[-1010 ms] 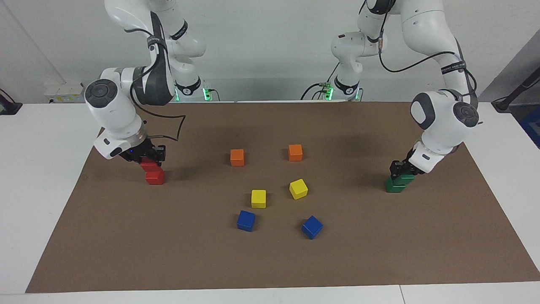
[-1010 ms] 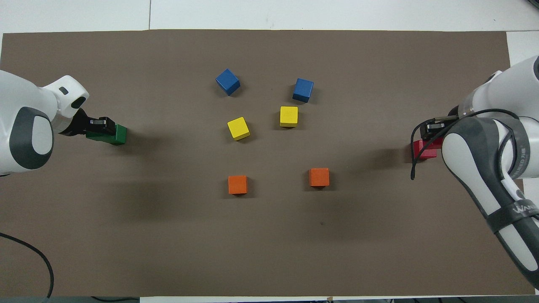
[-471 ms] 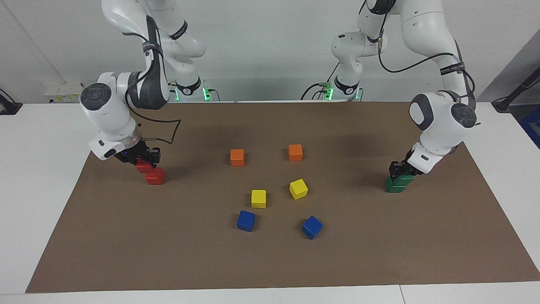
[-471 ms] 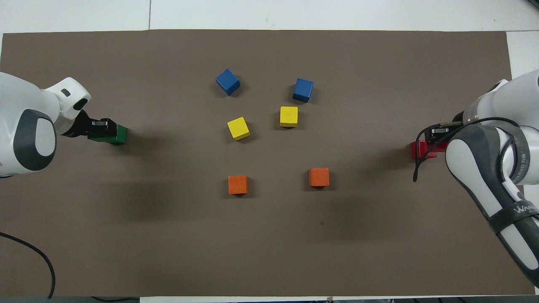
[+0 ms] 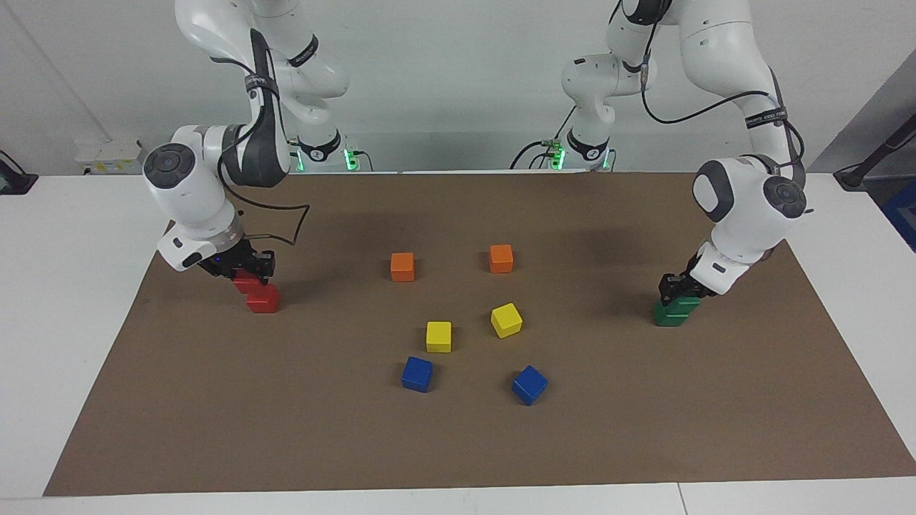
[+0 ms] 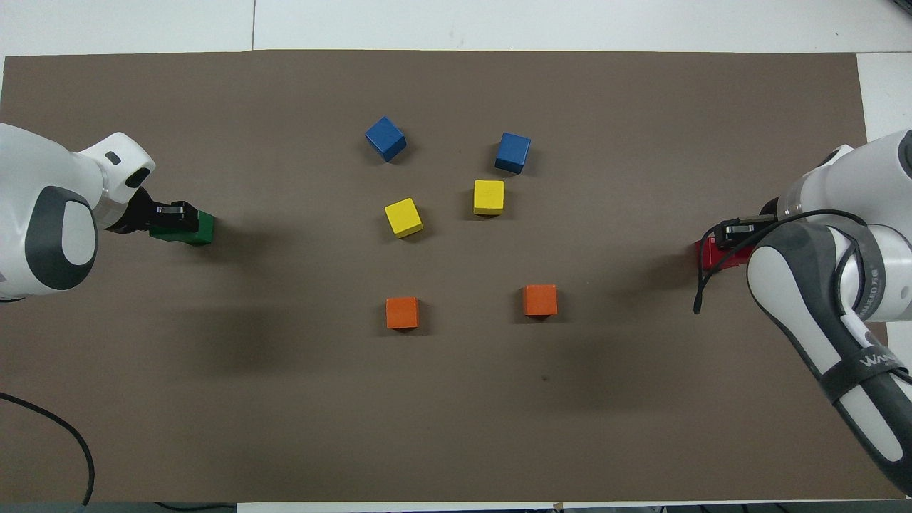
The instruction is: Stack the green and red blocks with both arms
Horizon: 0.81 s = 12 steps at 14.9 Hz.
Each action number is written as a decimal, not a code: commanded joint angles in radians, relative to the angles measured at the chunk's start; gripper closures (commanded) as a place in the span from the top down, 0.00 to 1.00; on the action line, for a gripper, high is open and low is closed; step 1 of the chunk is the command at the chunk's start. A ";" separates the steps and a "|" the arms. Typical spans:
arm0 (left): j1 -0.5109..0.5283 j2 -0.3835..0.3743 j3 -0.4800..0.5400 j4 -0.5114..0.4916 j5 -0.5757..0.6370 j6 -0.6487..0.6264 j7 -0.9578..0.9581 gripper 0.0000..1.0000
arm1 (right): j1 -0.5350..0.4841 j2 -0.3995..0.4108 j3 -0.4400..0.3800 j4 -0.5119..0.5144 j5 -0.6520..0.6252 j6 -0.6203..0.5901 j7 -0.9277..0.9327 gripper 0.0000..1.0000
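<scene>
The right gripper (image 5: pixel 250 270) stands at the right arm's end of the brown mat (image 5: pixel 458 443), its fingers clamped on the upper red block (image 5: pixel 247 281). That block sits offset on the lower red block (image 5: pixel 262 299), overhanging it toward the right arm's end of the mat. This pair lies close to the mat's end edge; white table (image 5: pixel 64 286) continues past it.

The middle of the mat holds six loose cubes, all well apart from both stacks: the two orange cubes (image 5: pixel 403 266) nearest the robots, the two yellow cubes (image 5: pixel 439 336) farther out, and the two blue cubes (image 5: pixel 417 373) farthest. Wide bare mat separates this cluster from each arm, and the strip farthest from the robots is open along its whole length. Nothing stands between either gripper and its stack.

The left gripper (image 5: pixel 676 286) is at the left arm's end, closed on the upper green block (image 5: pixel 687 301), which rests skewed on the lower green block (image 5: pixel 670 315).

The facing view shows both stacks as two tiers. The overhead view does not: the green blocks (image 6: pixel 189 228) read as one mass under the left gripper (image 6: pixel 171 212), and the right arm's forearm and cable cover most of the red blocks (image 6: pixel 716 255) and part of the right gripper (image 6: pixel 734 231).
</scene>
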 commanded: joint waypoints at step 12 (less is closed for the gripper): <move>-0.027 -0.044 0.010 0.032 -0.006 -0.077 -0.059 1.00 | -0.035 -0.013 0.012 -0.079 0.005 0.112 -0.023 0.00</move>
